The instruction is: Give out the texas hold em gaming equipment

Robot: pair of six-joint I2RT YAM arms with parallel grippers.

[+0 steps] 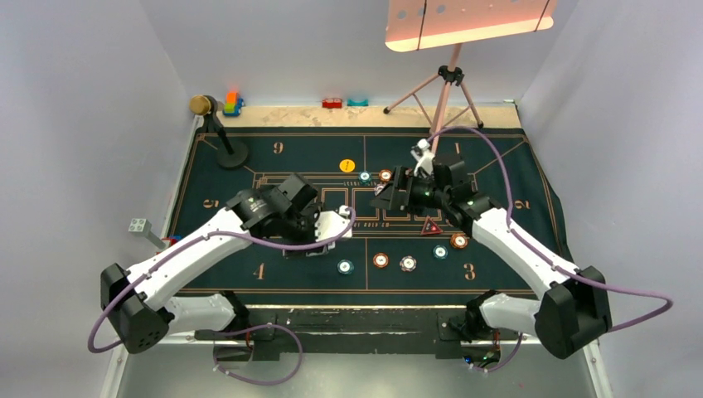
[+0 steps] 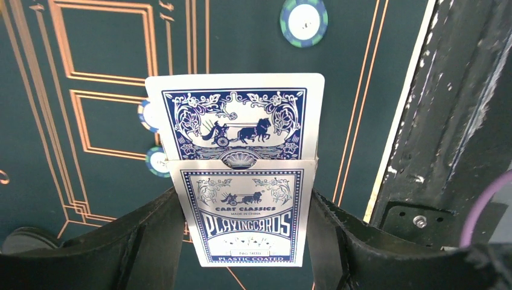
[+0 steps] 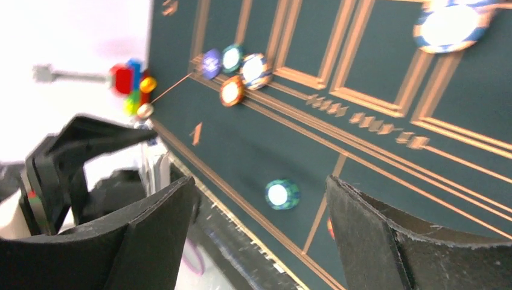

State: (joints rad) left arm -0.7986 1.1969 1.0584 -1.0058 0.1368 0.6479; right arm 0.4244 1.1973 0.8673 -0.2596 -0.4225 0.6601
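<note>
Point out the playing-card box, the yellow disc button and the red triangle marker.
playing-card box [image 2: 244, 220]: left wrist view, on the printed front face.
yellow disc button [image 1: 347, 166]: top external view, on its centre.
red triangle marker [image 1: 429, 226]: top external view, on its middle.
</note>
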